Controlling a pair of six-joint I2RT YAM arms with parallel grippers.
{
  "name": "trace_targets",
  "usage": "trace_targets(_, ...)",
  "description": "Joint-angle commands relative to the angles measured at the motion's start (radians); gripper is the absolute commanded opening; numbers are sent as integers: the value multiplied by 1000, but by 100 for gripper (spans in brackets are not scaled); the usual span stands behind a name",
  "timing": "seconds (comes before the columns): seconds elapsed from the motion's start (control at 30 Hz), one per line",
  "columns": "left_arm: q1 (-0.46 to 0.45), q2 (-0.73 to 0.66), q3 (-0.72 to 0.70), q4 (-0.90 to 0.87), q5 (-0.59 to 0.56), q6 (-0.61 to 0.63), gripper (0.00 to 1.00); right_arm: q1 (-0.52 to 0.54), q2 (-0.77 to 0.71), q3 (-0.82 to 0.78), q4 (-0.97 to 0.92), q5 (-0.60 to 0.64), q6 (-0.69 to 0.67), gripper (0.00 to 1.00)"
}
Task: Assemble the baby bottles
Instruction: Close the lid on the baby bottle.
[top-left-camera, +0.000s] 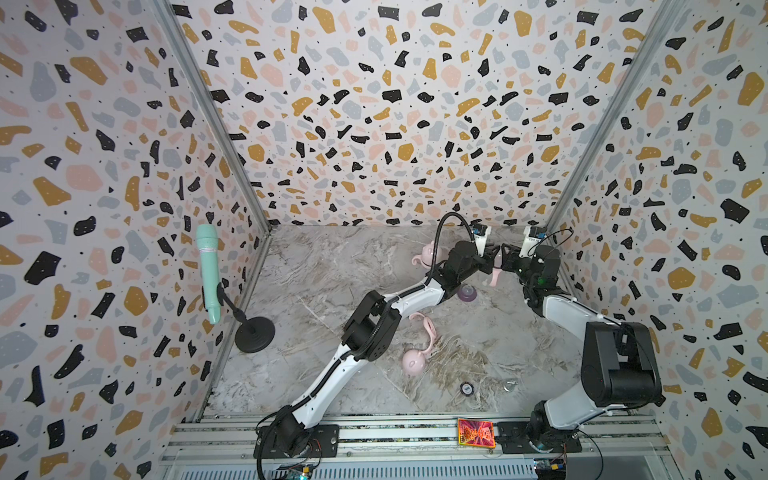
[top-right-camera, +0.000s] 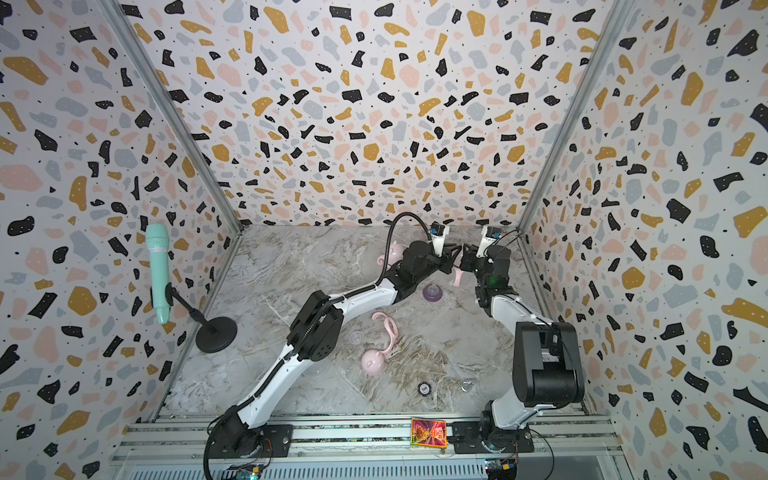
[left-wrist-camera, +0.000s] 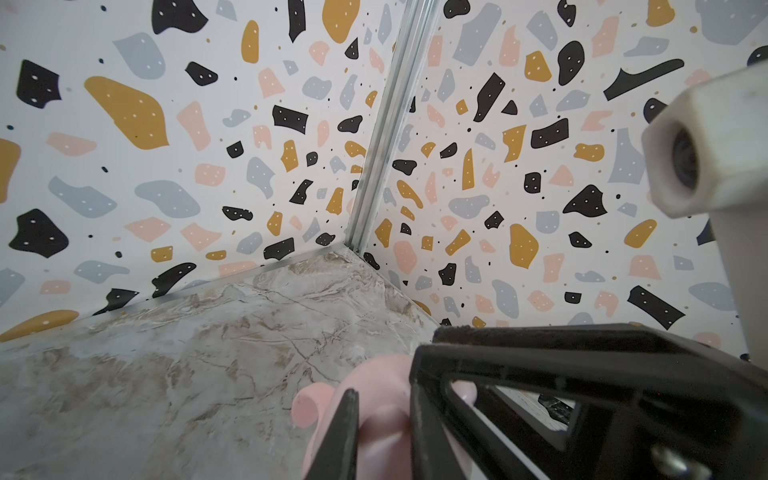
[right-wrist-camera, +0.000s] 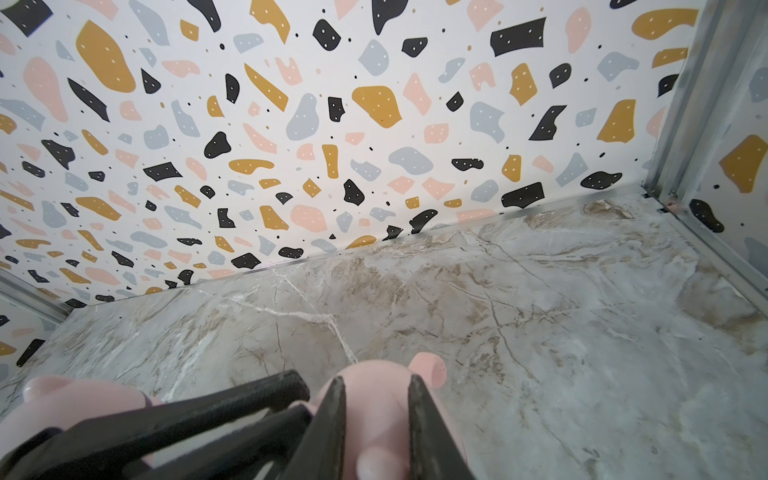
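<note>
The right gripper had its jaws clamped across the pink eared cap; the left gripper had its jaws pinching the same cap.

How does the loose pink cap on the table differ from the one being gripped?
The loose cap lies untouched on the table; the held cap is clamped in the right gripper. Loose cap sits toward the front, held cap near the back wall. Both are pink domes.

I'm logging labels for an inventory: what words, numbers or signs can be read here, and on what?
Nothing can be read for certain.
White marking on the small round black disc on the marble tabletop: too blurred.
Print on the red-and-orange patterned card on the metal front rail: too small.
</note>
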Motion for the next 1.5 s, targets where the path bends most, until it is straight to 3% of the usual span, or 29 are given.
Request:
trace_targets(0.0, -27, 21, -44, -156, 89, 23, 21, 54, 106, -117, -445, -75, 0, 26)
trace_targets(0.57, -26, 20, -34, -208, 135, 46, 22, 51, 126, -135, -424, -112, 40, 26)
trace_targets(0.93, 3, -63, 68, -268, 160, 26, 26, 1, 107, -65, -460, -102, 42, 26)
trace_targets(1.23, 22, -208, 51, -313, 159, 63, 32, -25, 99, -16, -484, -108, 27, 26)
trace_targets(1.47, 30, -408, -132, -297, 50, 127, 44, -25, 83, 16, -498, -113, 17, 26)
